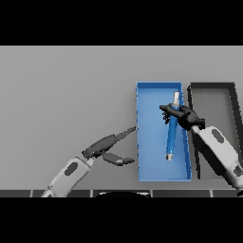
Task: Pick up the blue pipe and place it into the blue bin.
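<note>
The blue pipe [172, 130], with silver ends, is long and nearly upright in the picture, over the right half of the blue bin [147, 142]. My right hand [184, 116] comes in from the lower right and has its fingers curled round the pipe's upper part. I cannot tell whether the pipe touches the bin floor. My left hand [108, 144] hovers over the table just left of the bin, fingers straight and thumb spread, holding nothing.
A black bin [212, 90] stands directly right of the blue bin, and my right forearm [219, 152] crosses its front part. Grey table [66, 95] stretches to the left and behind.
</note>
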